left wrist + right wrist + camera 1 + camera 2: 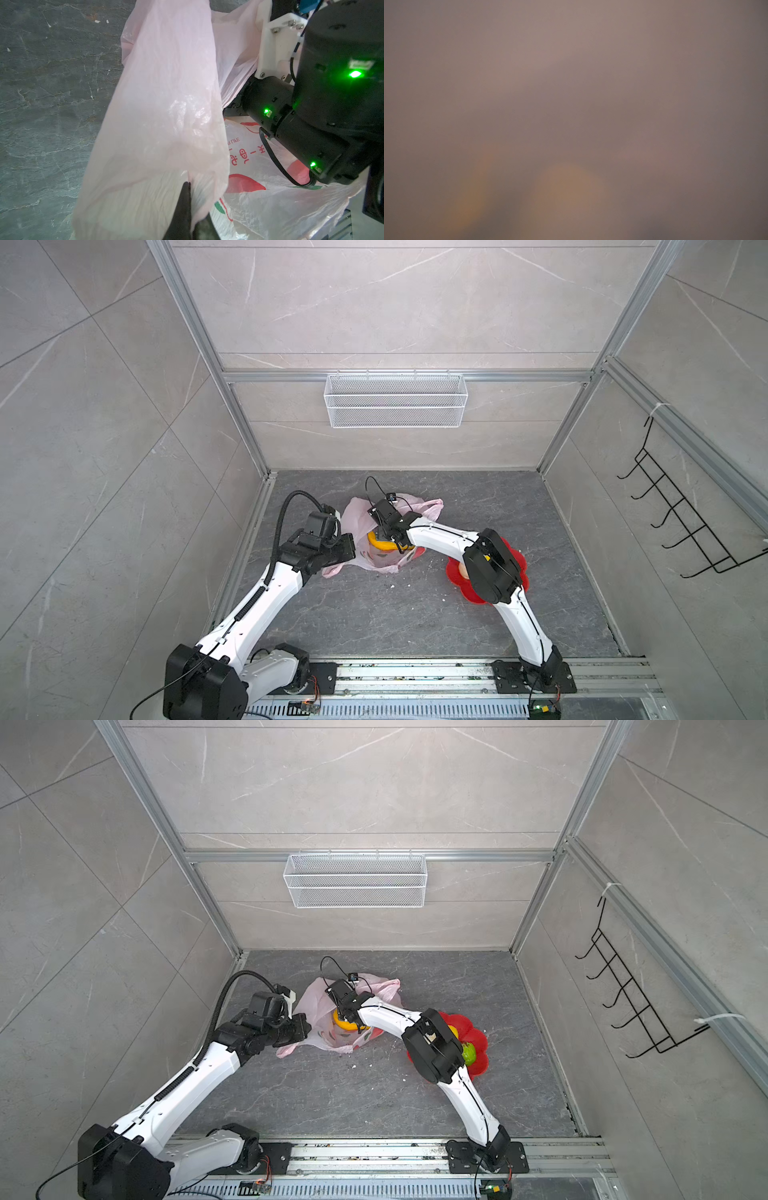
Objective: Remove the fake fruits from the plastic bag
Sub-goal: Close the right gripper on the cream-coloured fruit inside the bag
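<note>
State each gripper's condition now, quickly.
Left gripper: closed on the thin translucent pale-pink plastic bag.
Right gripper: cannot be told, jaws hidden.

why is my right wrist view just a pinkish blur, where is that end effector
Observer: In both top views the right end effector is down in the mouth of the plastic bag, at the yellow banana; film probably covers your lens.
Operator: is the left one holding the bag
Observer: Yes, the left end effector is shut on a fold of its film.
Operator: any fruit out yet
Observer: A green bumpy ball lies in the red dish.
</note>
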Tool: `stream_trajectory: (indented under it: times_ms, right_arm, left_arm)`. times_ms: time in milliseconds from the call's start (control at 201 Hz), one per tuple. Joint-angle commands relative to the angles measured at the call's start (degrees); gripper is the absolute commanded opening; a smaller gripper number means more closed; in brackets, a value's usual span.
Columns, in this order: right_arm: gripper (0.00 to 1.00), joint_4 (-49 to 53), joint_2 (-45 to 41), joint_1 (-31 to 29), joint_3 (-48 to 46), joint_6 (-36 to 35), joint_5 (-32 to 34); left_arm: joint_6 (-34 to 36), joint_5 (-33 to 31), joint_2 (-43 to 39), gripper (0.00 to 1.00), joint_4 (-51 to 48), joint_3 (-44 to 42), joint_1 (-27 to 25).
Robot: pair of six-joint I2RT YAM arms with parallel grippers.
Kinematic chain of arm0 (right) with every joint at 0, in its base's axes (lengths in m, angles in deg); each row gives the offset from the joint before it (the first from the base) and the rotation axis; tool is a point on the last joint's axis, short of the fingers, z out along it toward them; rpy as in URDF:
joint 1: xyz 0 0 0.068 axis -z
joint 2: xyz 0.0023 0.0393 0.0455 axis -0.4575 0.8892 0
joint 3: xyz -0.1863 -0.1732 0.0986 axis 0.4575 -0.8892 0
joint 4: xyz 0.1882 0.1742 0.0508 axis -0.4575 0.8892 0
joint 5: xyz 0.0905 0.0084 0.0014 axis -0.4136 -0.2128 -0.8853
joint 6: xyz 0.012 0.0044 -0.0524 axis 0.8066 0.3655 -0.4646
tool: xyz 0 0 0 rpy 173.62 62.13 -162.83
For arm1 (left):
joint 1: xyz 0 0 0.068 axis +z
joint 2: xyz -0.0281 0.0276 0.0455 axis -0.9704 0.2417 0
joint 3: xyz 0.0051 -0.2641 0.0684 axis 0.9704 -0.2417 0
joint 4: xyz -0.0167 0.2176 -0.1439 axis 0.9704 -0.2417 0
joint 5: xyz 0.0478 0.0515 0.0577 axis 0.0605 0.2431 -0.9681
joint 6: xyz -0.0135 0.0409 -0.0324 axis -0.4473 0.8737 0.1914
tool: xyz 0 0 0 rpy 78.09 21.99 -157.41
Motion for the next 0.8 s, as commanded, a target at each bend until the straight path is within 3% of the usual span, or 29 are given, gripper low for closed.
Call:
stream_trajectory:
  times_ms: [0, 339, 637, 792]
  right_arm:
    - [0.77, -2.2, 1.3, 0.3, -1.2, -0.3, 1.2]
    - [0.66, -2.0, 1.9, 0.6, -0.8, -1.4, 0.7]
    - [0.45, -1.0, 1.6, 0.8, -0.7, -2.3, 0.3]
    - [0.4, -0.5, 1.3, 0.9, -0.5, -2.8, 0.2]
  left_arm:
    - [1.8, 1.4, -0.7, 0.0, 1.0, 0.1, 0.1]
    - [1.9, 1.3, -1.3, 0.0, 0.8, -0.9, 0.1]
    - [2.0, 0.9, -2.3, 0.0, 0.4, -1.1, 0.1]
    - [2.1, 1.0, -3.2, 0.0, -0.2, -1.7, 0.1]
